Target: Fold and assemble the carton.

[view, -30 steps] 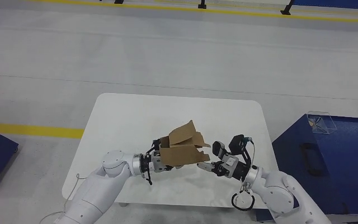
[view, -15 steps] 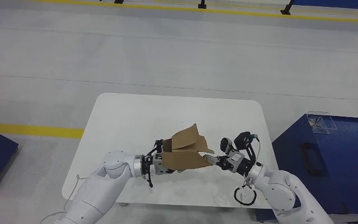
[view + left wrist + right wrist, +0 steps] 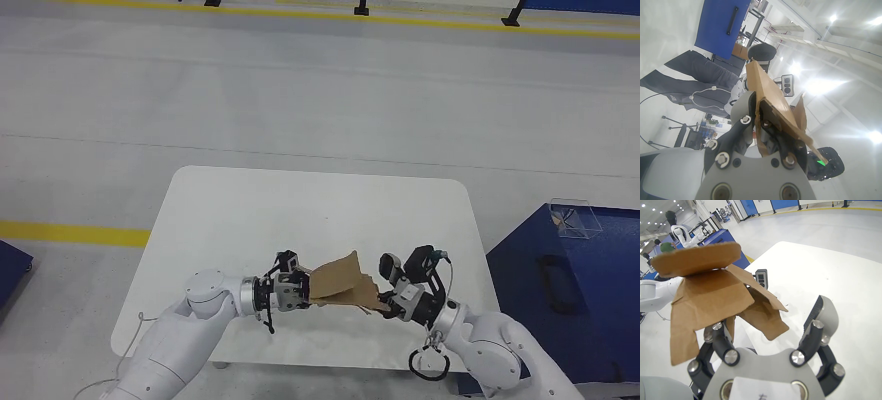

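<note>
In the right wrist view the carton (image 3: 710, 298) covers one finger of the right hand (image 3: 770, 313), so whether that tip touches the cardboard cannot be told. In the left wrist view its flaps hide one fingertip of the left hand (image 3: 761, 117). From above, the carton's underside faces the bench (image 3: 250, 210), unseen.

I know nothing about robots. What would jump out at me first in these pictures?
A half-folded brown carton, its flaps splayed, hangs over the robot's side of the white table, between two arms. The left gripper is clamped on one end of it. The right gripper sits open at the other end, with one finger behind a flap.
</note>
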